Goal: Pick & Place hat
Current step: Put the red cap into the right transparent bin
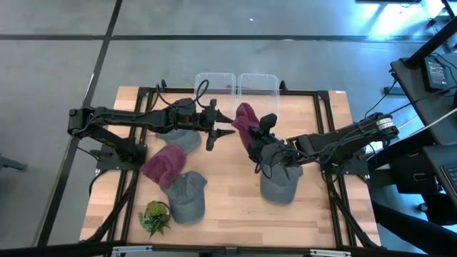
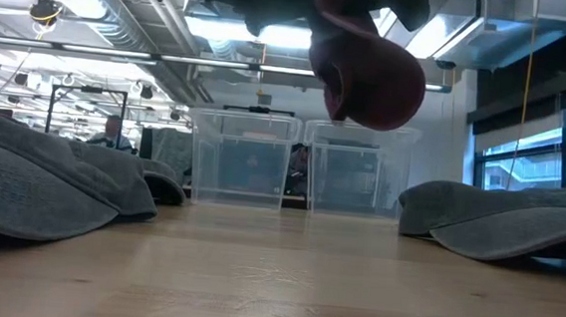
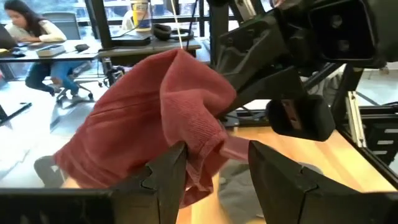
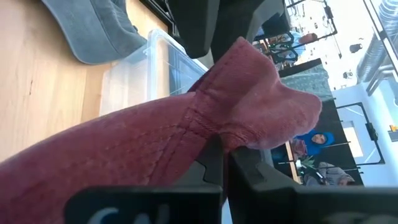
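A maroon hat (image 1: 245,118) hangs in the air over the table's middle, in front of two clear bins; the low view shows the maroon hat (image 2: 367,76) well above the wood. My right gripper (image 1: 254,140) reaches in from the right and is shut on it. My left gripper (image 1: 227,133) comes level from the left, open, its fingers at the hat's left side. In the left wrist view the maroon hat (image 3: 149,118) fills the space ahead of the left gripper (image 3: 217,169), with a drooping edge between the fingers. My right gripper (image 4: 225,157) pinches a bunched fold of the maroon hat (image 4: 231,138) between its two fingers. The hat is lifted clear of the table and hangs loose around them. My left gripper has the hat's hanging edge (image 3: 202,158) beside one finger (image 3: 166,177); whether it touches, I cannot tell.
Two clear bins (image 1: 216,82) (image 1: 258,84) stand at the far edge. A second maroon hat (image 1: 164,164) and a grey hat (image 1: 187,195) lie front left, another grey hat (image 1: 187,140) under my left arm, one grey hat (image 1: 278,184) under my right arm. A small plant (image 1: 154,218) sits near the front left corner.
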{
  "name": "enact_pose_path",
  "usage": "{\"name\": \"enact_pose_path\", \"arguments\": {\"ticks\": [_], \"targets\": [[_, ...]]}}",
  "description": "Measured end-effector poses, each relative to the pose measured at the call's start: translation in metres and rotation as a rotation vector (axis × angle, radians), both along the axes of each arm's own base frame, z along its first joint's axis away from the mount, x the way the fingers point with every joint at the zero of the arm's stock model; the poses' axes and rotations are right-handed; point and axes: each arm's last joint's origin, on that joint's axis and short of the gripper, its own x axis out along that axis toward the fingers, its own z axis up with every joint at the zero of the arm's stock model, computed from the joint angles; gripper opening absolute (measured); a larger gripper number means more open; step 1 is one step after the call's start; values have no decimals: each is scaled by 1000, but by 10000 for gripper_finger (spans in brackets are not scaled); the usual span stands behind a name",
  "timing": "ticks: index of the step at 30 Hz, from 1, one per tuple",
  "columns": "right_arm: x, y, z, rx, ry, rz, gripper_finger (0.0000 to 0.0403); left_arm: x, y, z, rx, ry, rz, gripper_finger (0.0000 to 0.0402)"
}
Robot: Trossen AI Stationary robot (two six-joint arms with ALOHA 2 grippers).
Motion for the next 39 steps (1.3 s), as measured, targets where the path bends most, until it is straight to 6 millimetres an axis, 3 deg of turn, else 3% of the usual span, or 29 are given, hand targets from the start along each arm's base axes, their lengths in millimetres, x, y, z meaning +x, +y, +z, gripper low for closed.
{"name": "enact_pose_path", "arguments": {"ticks": [13,17,22,26,31,35,39], "targets": [[5,1,-1,13,-26,3,1,1,1,8,-38,-89,21,159],[5,1,0,17,-38,4,4,1,1,6,-40,-65,34,116],[6,1,0,25,-44,13,5,1,0,5,-13,-51,14,22],[6,2,-2,53,-20,66,11,0,0,4,-19,-44,-30,12],[3,3,3,148,-85,80,64,0,3,12,-41,71,-101,9],[-11,0,27,332,-185,111,137,-3,2,33,-40,231,-143,9],[-29,-14,36,556,-135,160,203,-12,-4,57,-16,359,-179,9]]}}
